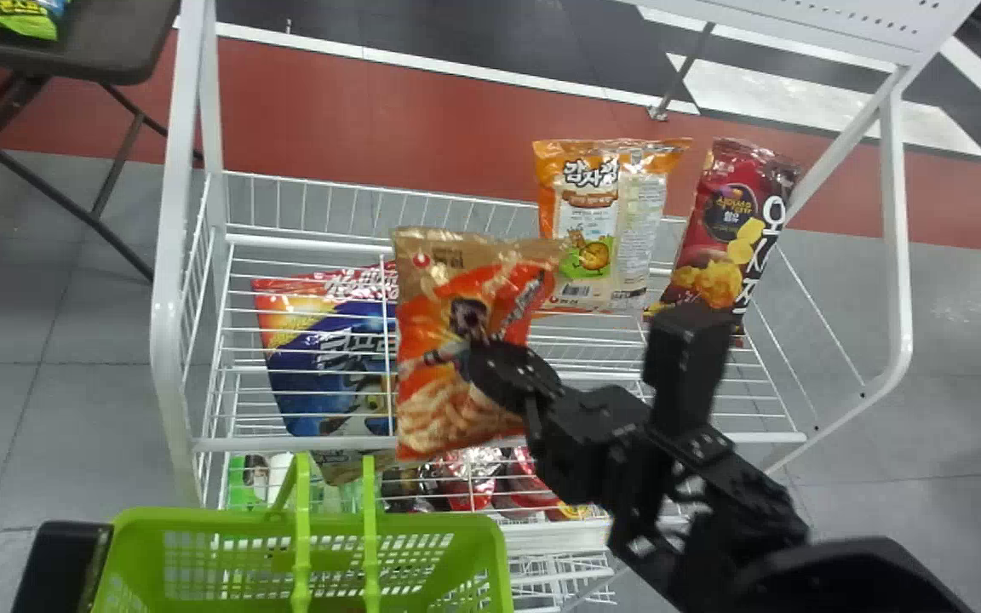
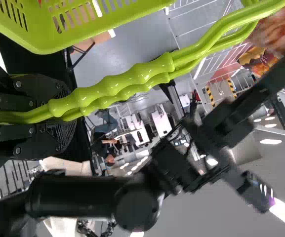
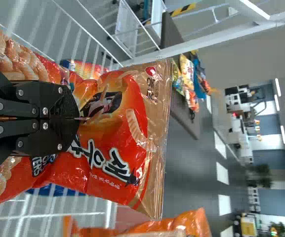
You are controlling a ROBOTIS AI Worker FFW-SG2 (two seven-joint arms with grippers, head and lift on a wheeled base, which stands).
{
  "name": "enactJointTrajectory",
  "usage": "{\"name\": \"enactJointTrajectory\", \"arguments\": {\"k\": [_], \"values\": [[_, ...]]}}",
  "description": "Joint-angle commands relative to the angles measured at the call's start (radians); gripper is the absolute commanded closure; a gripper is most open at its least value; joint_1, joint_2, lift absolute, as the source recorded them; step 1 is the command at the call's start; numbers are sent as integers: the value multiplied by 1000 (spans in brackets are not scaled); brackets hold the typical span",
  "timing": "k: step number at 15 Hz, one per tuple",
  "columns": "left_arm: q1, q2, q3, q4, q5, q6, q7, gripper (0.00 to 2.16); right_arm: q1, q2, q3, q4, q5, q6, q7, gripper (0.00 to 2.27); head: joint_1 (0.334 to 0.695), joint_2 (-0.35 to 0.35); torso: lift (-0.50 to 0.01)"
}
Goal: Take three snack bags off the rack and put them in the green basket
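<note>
Watch the pinch first: your right gripper has its jaws clenched on the shrimp snack bag, gripping a fold of slick film, so a quick swing could let the bag slide or twist loose. Squeeze harder and you may crush the snacks or split the film.

The bag hangs at the front of the rack, above the blue bag in the head view. Carry it low and its bottom edge could snag on the wire front. Your next hazard is the basket: its handles stand up over the opening, so a bag let go too far forward or off-centre may lodge on them or drop outside. Your left gripper has its jaws closed around those handles; if the bag bumps them, the basket could tip or swing. Your right arm also passes close to the dark red bag, and a wide elbow or wrist turn might knock it.

As for the hold, the tips meet around the middle of the bag's face, with film bulging to either side and the brown crimped end reaching out ahead of the jaws.
</note>
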Motion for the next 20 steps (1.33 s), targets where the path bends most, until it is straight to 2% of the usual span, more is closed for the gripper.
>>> {"name": "enactJointTrajectory", "arguments": {"k": [1,4,6,9,11,14,17,20], "values": [[18,-8,6,-6,-1,-14,1,1754,60,-17,-73,-99,-38,192,43,2240,695,-350,-23],[18,-9,3,-6,-1,-14,6,1754,112,-48,-147,-150,-67,379,106,2240,695,-350,-23],[21,-9,9,-14,-1,-14,4,1754,115,-60,-161,-164,-78,542,167,2240,695,-350,-23],[27,-9,12,-26,-1,-18,3,1754,124,-81,-161,-196,-142,749,219,2240,695,-350,-23],[30,-9,12,-27,0,-18,-2,1754,133,-98,-138,-196,-173,749,228,2240,695,-350,-23],[32,-9,14,-29,0,-21,-3,1754,133,-101,-93,-196,-207,749,279,2240,695,-350,-23],[35,-9,8,-31,0,-21,-2,1754,109,-100,-21,-188,-213,749,287,2240,695,-350,-23],[38,-9,5,-35,-1,-21,0,1754,87,-100,66,-96,-224,717,287,2236,695,-350,-23]]}}
